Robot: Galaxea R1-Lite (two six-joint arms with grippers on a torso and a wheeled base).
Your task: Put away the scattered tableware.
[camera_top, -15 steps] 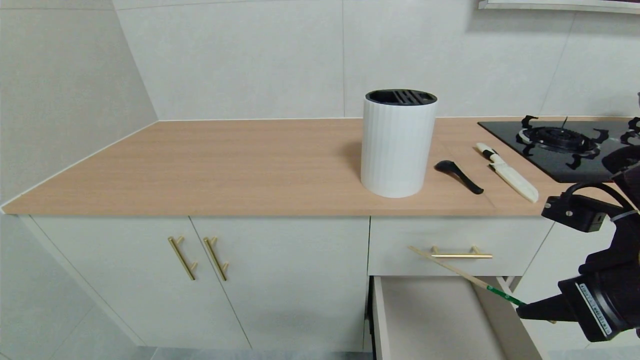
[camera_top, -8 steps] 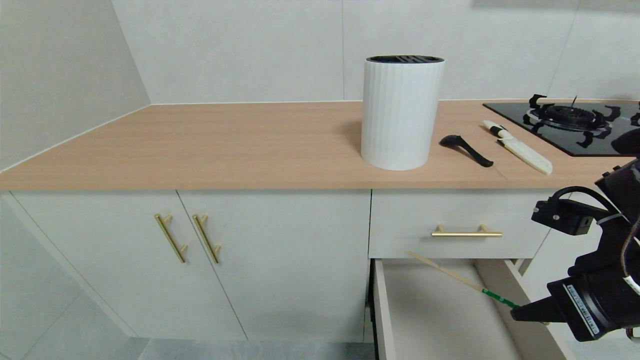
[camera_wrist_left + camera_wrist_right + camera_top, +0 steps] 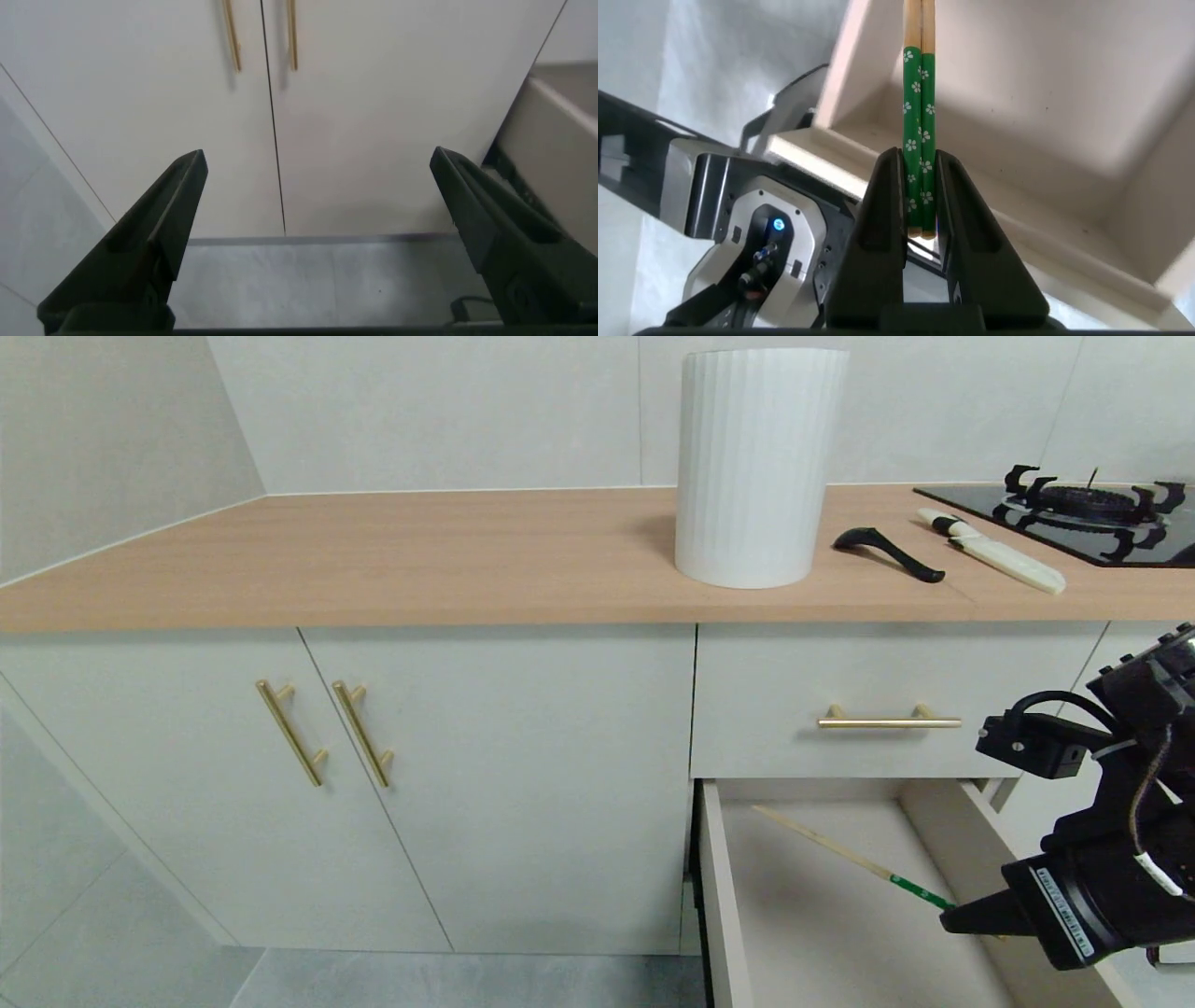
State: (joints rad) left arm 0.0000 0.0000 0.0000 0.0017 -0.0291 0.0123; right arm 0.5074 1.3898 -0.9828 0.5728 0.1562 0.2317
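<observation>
My right gripper (image 3: 957, 919) is shut on a pair of wooden chopsticks (image 3: 845, 856) with green flowered ends (image 3: 914, 131), holding them slanted over the open lower drawer (image 3: 714, 859). The right wrist view looks along the chopsticks into the drawer's pale inside (image 3: 1046, 103). On the wooden counter (image 3: 420, 560) stand a tall white ribbed holder (image 3: 752, 467), a black spoon (image 3: 887, 553) and a white-bladed knife (image 3: 994, 560). My left gripper (image 3: 318, 233) is open, low in front of the cabinet doors (image 3: 271, 103), with nothing between its fingers.
A gas hob (image 3: 1088, 518) lies at the counter's right end. A shut drawer with a gold handle (image 3: 889, 721) sits above the open one. Two cabinet doors with gold handles (image 3: 322, 733) are to the left. Grey floor (image 3: 373, 985) runs below.
The head view has sunk, so everything sits higher in the picture. My right gripper has kept the chopsticks nearly still over the open lower drawer.
</observation>
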